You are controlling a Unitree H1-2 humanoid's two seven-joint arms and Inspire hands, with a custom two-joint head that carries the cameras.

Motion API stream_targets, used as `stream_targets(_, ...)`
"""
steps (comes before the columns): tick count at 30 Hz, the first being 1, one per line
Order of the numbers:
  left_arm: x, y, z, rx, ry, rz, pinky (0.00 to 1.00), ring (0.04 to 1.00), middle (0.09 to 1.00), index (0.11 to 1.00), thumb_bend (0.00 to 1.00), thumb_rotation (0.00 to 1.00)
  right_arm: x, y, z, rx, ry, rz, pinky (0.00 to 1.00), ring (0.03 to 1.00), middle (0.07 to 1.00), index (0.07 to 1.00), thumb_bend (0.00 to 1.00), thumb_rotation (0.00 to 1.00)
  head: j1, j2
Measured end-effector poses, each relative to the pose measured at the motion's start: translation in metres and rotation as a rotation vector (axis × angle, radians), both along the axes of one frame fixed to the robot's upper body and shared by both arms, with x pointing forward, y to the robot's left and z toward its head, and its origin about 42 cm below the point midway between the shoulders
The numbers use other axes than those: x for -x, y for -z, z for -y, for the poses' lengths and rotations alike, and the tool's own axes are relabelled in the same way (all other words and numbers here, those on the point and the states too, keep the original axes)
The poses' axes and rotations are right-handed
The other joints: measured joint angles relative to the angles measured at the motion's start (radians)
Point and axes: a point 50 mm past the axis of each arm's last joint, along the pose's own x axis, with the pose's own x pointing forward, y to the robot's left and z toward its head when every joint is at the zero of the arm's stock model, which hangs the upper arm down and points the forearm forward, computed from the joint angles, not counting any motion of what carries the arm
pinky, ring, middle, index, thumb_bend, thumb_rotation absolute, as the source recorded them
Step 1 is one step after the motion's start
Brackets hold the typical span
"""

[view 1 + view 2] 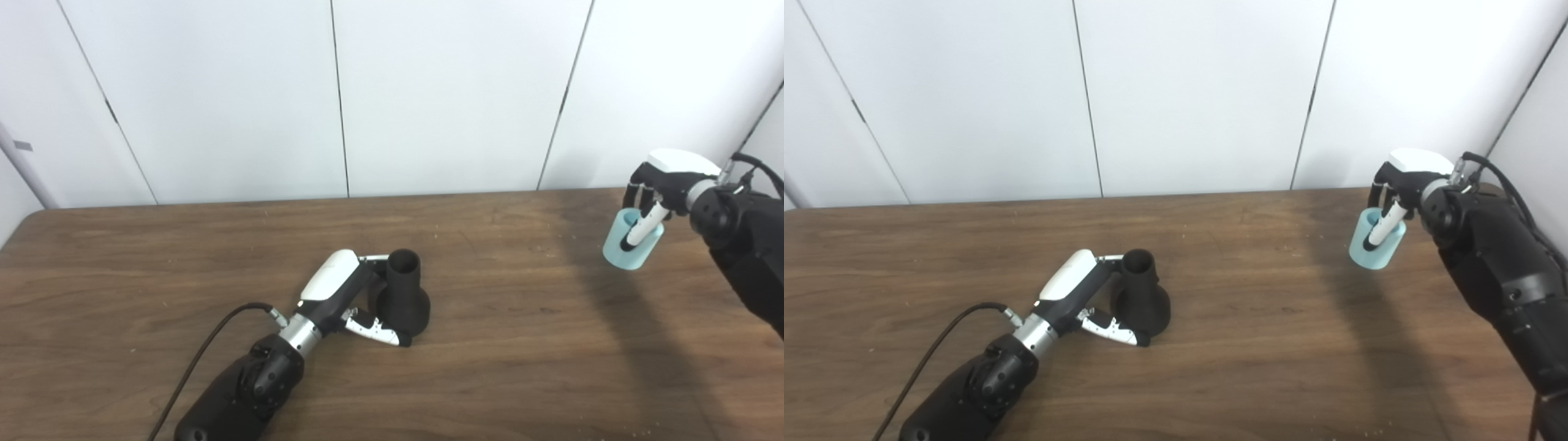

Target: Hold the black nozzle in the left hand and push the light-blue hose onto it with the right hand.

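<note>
A black nozzle (404, 294) stands upright on the wooden table (184, 257) near the middle, narrow open neck up, wide base down. My left hand (346, 294) sits against its left side, fingers reaching behind the neck and thumb curled along the base front; the nozzle rests on the table. Far right, my right hand (664, 184) is shut on a short light-blue hose (632, 240), held above the table with its open end tilted up-right. The thumb crosses the front of the hose.
White wall panels (429, 92) stand right behind the table's far edge. A black cable (202, 355) trails from my left wrist toward the front edge. The right forearm (1500, 275) covers the table's right side.
</note>
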Motion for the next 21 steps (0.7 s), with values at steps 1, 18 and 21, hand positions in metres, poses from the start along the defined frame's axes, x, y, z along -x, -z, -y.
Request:
stream_targets(1, 0.000, 0.000, 0.000, 0.000, 0.000, 0.000, 0.65, 0.582, 0.475, 0.476, 0.52, 0.09, 0.000, 0.000, -0.001, 0.003, -0.002, 0.001, 0.15, 0.242, 0.392, 0.505, 0.52, 0.00, 0.000, 0.000)
stream_targets(18, 0.000, 0.000, 0.001, 0.001, 0.001, 0.001, 0.66, 0.580, 0.472, 0.476, 0.52, 0.09, 0.025, -0.047, -0.073, -0.033, -0.280, 0.110, 0.18, 0.264, 0.392, 0.507, 0.52, 0.00, 0.006, 0.000)
stream_targets(21, 0.001, 0.000, 0.002, 0.001, 0.001, -0.001, 0.66, 0.580, 0.472, 0.476, 0.52, 0.09, 0.027, -0.057, -0.086, -0.058, -0.330, 0.115, 0.23, 0.310, 0.409, 0.514, 0.53, 0.00, 0.009, 0.000)
